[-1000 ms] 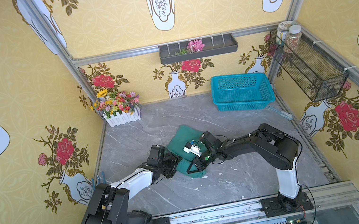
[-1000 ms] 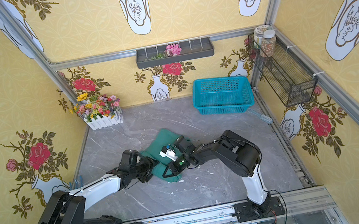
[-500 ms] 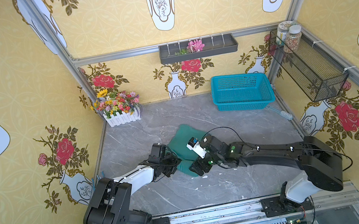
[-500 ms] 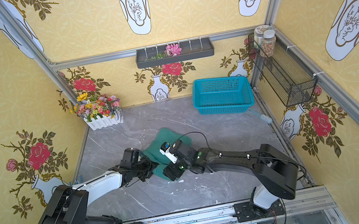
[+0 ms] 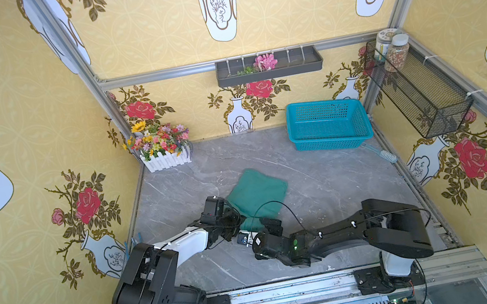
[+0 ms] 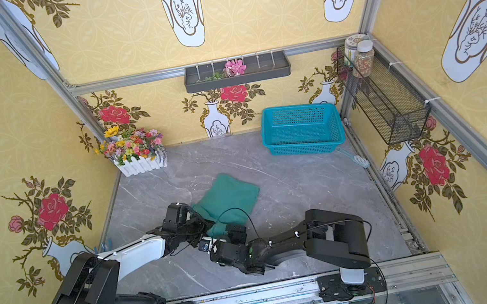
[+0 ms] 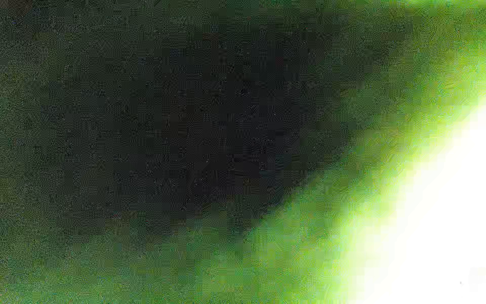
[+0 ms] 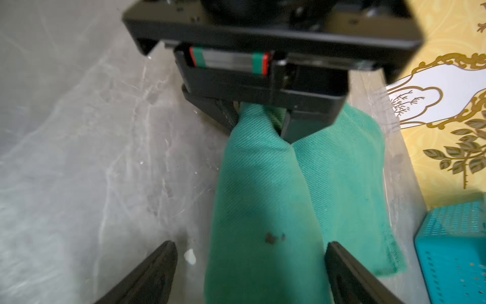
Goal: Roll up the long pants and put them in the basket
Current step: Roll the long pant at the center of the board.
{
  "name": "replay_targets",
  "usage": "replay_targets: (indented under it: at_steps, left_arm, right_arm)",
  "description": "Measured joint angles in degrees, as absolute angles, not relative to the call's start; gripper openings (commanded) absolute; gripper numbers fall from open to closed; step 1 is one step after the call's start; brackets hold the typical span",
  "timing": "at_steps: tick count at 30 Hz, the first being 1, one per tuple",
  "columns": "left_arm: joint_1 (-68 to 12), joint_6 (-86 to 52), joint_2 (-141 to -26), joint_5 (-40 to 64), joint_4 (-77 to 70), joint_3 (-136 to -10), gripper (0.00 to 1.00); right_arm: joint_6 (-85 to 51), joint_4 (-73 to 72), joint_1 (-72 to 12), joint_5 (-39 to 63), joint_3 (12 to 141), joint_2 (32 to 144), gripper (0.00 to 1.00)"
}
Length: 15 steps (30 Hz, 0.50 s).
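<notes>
mid-roll, clamping the rolled edge of the long pants (image 5: 256, 193) in the left gripper (image 8: 263, 114) jaws, holding the right gripper (image 8: 249, 248) jaws apart astride it, likely needing them closing to turn the roll onward.

Left arm (image 5: 183, 241) and right arm (image 5: 344, 230) both low, reaching inward, wrists close together. Left hand (image 8: 260, 118) clamped on a pinch of the long pants (image 8: 263, 197) — right hand (image 8: 249, 248) spread wide, straddling them.
</notes>
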<state>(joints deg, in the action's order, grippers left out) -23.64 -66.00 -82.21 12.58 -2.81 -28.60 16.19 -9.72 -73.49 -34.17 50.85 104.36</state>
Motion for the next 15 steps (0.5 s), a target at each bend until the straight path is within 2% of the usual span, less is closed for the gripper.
replay_targets:
  at_steps: [2,5,10,12,15]
  left_arm:
    - [-23.6,-66.0,-82.2,12.6,-2.9,-28.6,0.27]
    - [-23.6,-66.1,-82.2,12.6,-3.0,-28.4,0.27]
    - [-23.6,-66.4,-81.8,12.6,-3.8,-27.9,0.29]
    - [-23.6,-66.6,-81.5,12.4,-3.8,-27.8,0.3]
    - [-23.6,-67.7,-80.0,11.8,-2.9,-27.7,0.38]
  right_arm:
    - [16.9,-12.0,-73.5,-36.6,50.9,106.6,0.85]
    - [17.0,-15.3,-73.2,-38.8,50.9,108.7,0.72]
    - [16.6,-17.5,-72.7,-39.5,50.5,110.2,0.36]
    - [15.7,-17.7,-72.4,-39.1,50.3,110.0,0.28]
    - [14.3,-17.4,-71.6,-36.9,50.0,108.9,0.23]
